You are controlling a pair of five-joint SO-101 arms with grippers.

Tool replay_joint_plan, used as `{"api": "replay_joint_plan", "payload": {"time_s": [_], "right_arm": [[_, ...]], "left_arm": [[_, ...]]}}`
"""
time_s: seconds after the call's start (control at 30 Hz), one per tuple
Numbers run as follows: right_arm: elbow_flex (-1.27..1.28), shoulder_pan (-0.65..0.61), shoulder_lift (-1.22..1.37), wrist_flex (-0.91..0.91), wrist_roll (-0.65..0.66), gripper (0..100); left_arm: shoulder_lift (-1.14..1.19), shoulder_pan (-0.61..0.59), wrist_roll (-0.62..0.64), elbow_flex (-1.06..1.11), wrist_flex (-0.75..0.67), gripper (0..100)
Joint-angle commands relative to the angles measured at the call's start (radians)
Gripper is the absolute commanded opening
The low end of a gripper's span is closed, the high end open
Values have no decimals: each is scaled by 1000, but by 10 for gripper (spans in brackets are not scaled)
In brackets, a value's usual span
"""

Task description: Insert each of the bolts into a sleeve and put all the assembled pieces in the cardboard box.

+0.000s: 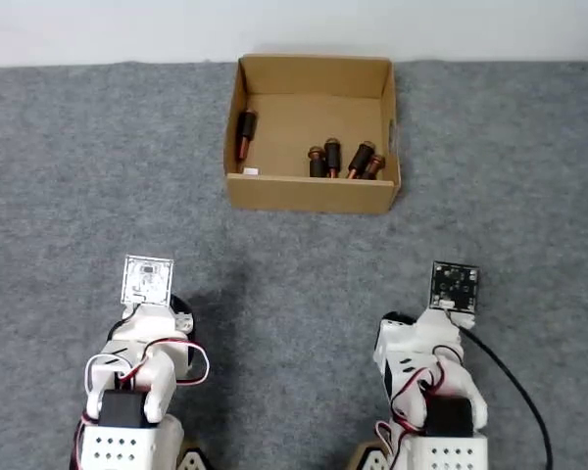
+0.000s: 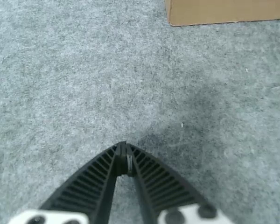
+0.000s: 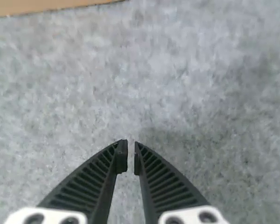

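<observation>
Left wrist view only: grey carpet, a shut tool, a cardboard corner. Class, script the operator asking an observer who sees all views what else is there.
Operator: What is inside the cardboard box?
Observer: Five assembled pieces: four near its front wall, one along the wall on the left arm's side.
Operator: Where is the right tool?
Observer: The right tool is low over the carpet, holding nothing.

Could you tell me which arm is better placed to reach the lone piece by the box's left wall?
Left, probably: the left gripper sits nearer that piece in the cardboard box; the right gripper lies farther across. Both are shut, empty.
</observation>
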Motion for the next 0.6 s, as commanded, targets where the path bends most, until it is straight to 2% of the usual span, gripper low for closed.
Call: {"api": "replay_joint_plan", "payload": {"time_s": [0.0,0.1,0.57], "right_arm": [[18,10,-1,56,-2,9],[18,10,1,159,-5,10],[18,7,-2,154,-3,9]], "left_arm": [[-8,-3,-5,-7,12,7],[-8,-3,-5,-7,12,7],[-8,-3,-3,-7,12,7]]}}
